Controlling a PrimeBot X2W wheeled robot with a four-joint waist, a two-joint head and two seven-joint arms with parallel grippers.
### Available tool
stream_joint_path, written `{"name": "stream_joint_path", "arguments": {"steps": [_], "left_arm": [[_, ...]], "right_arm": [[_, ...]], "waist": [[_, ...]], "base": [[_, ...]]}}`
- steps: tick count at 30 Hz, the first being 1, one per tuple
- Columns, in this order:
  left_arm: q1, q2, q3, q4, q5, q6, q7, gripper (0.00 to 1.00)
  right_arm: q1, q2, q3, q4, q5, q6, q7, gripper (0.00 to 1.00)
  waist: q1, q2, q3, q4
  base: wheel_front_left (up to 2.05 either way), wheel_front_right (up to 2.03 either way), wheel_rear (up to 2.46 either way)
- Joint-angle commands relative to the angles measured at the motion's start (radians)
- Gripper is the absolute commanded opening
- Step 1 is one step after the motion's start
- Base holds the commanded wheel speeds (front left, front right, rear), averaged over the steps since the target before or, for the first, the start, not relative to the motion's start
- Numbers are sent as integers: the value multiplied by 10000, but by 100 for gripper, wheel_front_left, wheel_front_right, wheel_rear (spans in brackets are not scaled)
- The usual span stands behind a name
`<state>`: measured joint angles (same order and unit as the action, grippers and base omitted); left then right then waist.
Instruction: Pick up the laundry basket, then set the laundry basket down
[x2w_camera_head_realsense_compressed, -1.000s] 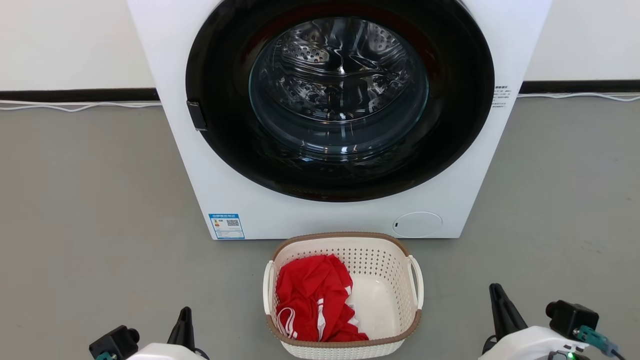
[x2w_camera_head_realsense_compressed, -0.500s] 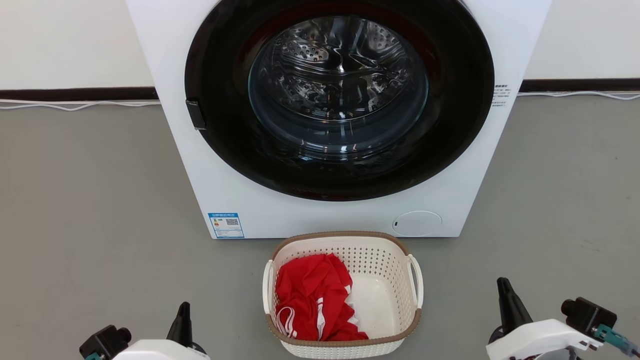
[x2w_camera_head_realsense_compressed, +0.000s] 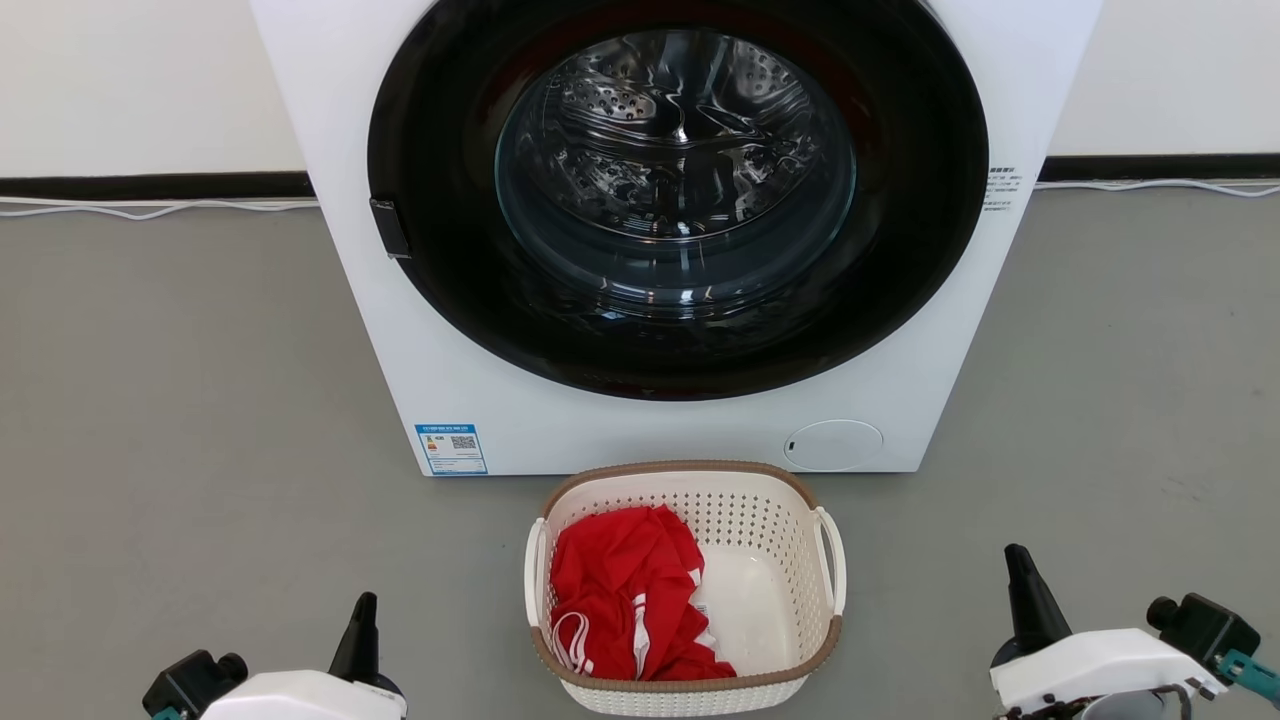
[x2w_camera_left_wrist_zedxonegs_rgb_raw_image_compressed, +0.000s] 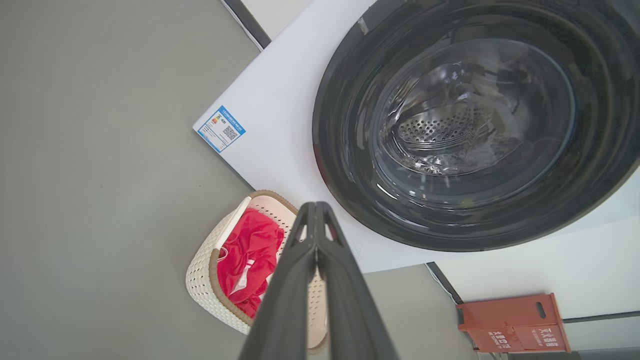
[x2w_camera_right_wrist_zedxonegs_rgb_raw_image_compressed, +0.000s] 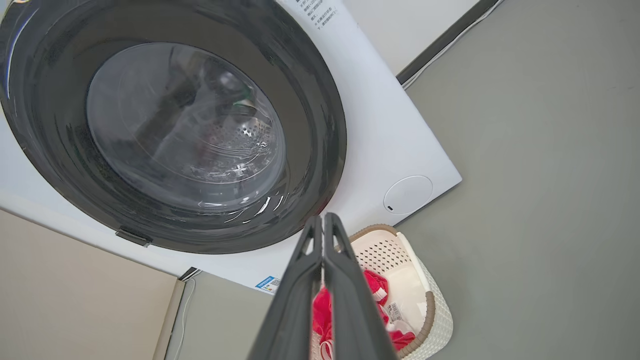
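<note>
The laundry basket (x2w_camera_head_realsense_compressed: 770, 560), cream-white and perforated with a brown rim, stands on the grey floor in front of the washing machine, with a red garment (x2w_camera_head_realsense_compressed: 625, 595) inside it. White loop handles sit on its left (x2w_camera_head_realsense_compressed: 536, 570) and right (x2w_camera_head_realsense_compressed: 830, 560) sides. My left gripper (x2w_camera_head_realsense_compressed: 364, 602) is shut and empty at the lower left, well apart from the basket. At the lower right my right gripper (x2w_camera_head_realsense_compressed: 1018, 555) is also shut and empty. The basket (x2w_camera_left_wrist_zedxonegs_rgb_raw_image_compressed: 210, 272) lies left of the closed left gripper (x2w_camera_left_wrist_zedxonegs_rgb_raw_image_compressed: 316, 206) in the left wrist view, and the basket (x2w_camera_right_wrist_zedxonegs_rgb_raw_image_compressed: 430, 305) lies left of the right gripper (x2w_camera_right_wrist_zedxonegs_rgb_raw_image_compressed: 323, 217).
A white front-loading washing machine (x2w_camera_head_realsense_compressed: 480, 400) with a closed dark round door (x2w_camera_head_realsense_compressed: 680, 200) stands directly behind the basket. White cables (x2w_camera_head_realsense_compressed: 150, 210) run along the wall base. A red box (x2w_camera_left_wrist_zedxonegs_rgb_raw_image_compressed: 512, 322) stands by the wall beside the machine. Grey floor (x2w_camera_head_realsense_compressed: 180, 420) spreads on both sides.
Both grippers have moved outward, away from the basket: the left one slightly left, the right one right and a little up the view. The basket has not moved.
</note>
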<state>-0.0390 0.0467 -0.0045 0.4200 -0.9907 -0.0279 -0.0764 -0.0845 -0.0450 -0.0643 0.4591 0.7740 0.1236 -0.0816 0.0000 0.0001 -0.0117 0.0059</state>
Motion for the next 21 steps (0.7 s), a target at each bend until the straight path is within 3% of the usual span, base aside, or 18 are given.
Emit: {"name": "stream_joint_path", "arguments": {"steps": [1, 21], "left_arm": [[-499, 71, 211, -337, -248, -148, 76, 0], [-557, 60, 504, -759, -2024, -412, 623, 0]], "right_arm": [[-287, -38, 54, -373, 325, 35, 121, 0], [-271, -43, -110, -903, 2729, 46, 668, 0]], "waist": [[0, -1, 3, -1], [0, -1, 46, -19]], "base": [[0, 0, 0], [0, 0, 0]]}}
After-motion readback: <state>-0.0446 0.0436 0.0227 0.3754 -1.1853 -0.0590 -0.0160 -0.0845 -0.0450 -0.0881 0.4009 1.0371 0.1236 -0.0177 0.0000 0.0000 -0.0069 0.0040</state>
